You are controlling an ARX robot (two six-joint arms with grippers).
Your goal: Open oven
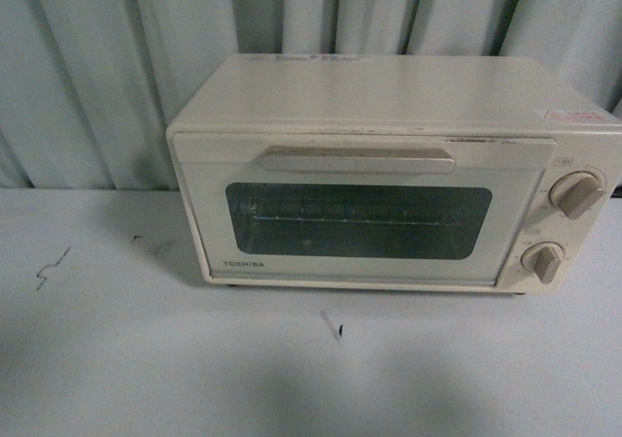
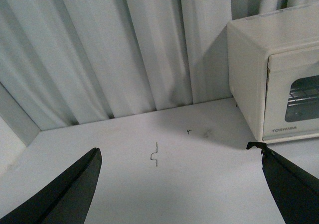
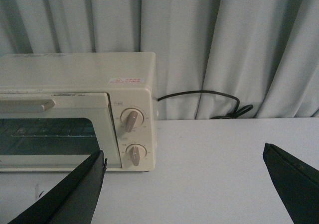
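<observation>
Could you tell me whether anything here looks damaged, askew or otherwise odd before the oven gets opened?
Nothing serious. The oven sits square with its door shut. Its top front edge carries dark scuffs, and the white table has a few small dark marks, including a squiggly scratch on the left. The power cord lies loosely looped behind the oven.

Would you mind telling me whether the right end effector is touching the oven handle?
Apart: front view shows the oven handle with no end effector near it.
</observation>
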